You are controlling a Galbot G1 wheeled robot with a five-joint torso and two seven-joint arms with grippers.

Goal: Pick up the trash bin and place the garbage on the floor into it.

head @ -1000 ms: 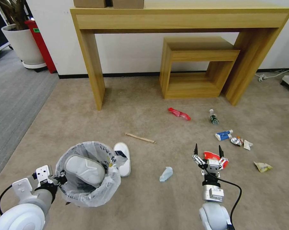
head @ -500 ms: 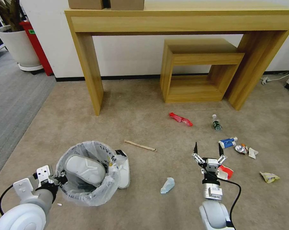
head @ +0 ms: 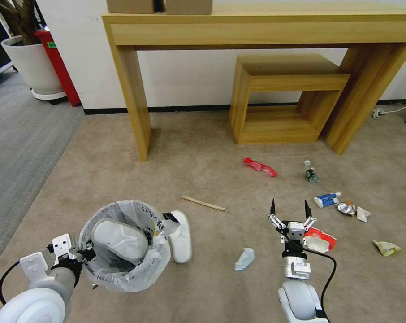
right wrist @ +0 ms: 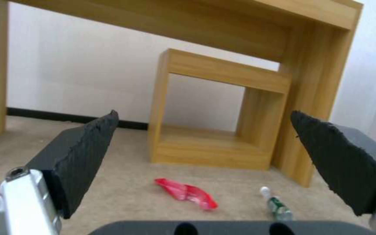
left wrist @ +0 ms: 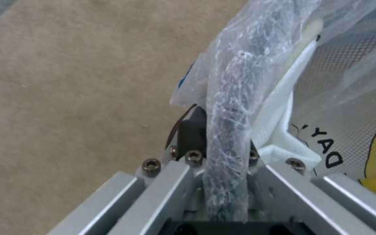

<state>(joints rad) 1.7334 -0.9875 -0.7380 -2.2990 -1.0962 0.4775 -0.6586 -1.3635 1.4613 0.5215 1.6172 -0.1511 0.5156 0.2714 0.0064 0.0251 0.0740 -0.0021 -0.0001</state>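
At the lower left of the head view we are gripping the trash bin [head: 124, 246] by its bag-wrapped rim with our left gripper [head: 79, 254], jaws closed on that rim; the left wrist view shows the crinkled plastic running between them. One white slipper [head: 118, 239] is lying inside the bin, and another slipper [head: 181, 237] is resting on the carpet just right of it. Our right gripper [head: 288, 211] is hovering at lower centre-right, jaws spread wide and holding nothing. The red-white cup [head: 318, 240] is lying just right of those jaws, the tissue [head: 244, 259] lower left of them. The red wrapper [right wrist: 186, 193] and small bottle [right wrist: 276, 205] are lying farther off, toward the wooden desk [head: 265, 31].
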